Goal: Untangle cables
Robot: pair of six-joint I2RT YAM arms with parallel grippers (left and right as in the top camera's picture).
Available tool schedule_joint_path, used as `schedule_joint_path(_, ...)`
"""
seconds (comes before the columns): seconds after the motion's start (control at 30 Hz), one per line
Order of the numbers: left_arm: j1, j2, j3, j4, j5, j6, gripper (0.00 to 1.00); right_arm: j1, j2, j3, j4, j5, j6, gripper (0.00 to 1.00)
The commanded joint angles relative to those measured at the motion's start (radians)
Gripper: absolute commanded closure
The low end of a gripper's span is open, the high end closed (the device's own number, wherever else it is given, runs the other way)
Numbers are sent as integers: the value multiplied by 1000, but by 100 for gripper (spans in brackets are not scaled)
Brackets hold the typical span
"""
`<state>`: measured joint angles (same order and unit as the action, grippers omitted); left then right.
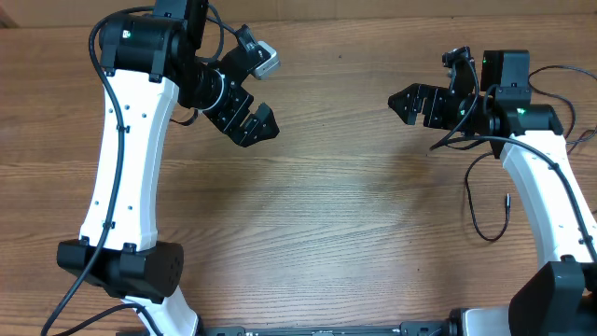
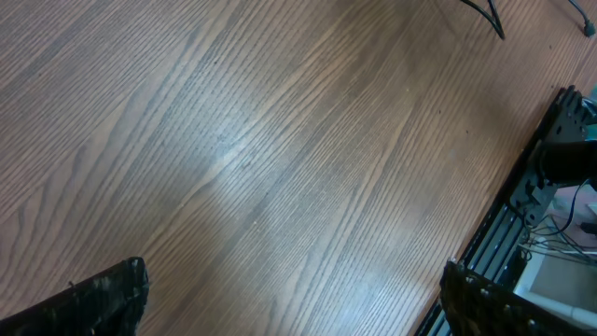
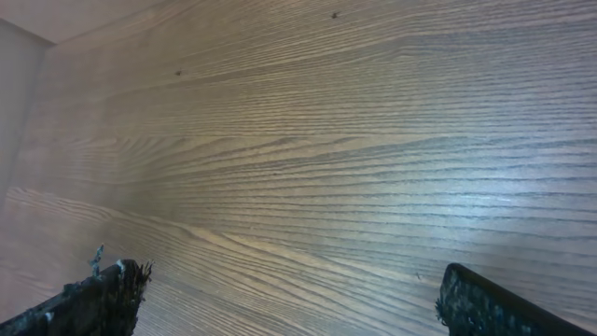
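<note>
The desk is showing mostly bare wood under both wrist cameras. The left tool and right tool are hanging above it, jaws spread wide, gripping nothing. Several thin cables are showing, one lying looped just beside the right arm (its plug end pointing up the desk). It is lying close to that arm's own thicker wires, so the right tool is risking pinching the wrong strand, or the arm is risking trapping the loop while reaching.

Brown wood-grain table fills every view. Soft glare patch mid-surface. Black frame rail runs along one edge.
</note>
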<state>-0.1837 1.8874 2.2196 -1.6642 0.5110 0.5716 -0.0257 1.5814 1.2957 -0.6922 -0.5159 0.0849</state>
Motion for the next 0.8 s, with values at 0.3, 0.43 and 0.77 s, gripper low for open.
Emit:
schedule_joint_path(0.3,-6,-11,16,1,2,-10,0,-2,-1,6,5,7,-8,0)
schedule_joint_path(0.43,-7,-11,16,1,2,-11,0,-2,-1,6,5,8,-8,0)
schedule_joint_path(0.77,-7,-56,8,41,4,-10,0,-2,-1,6,5,8,-8,0)
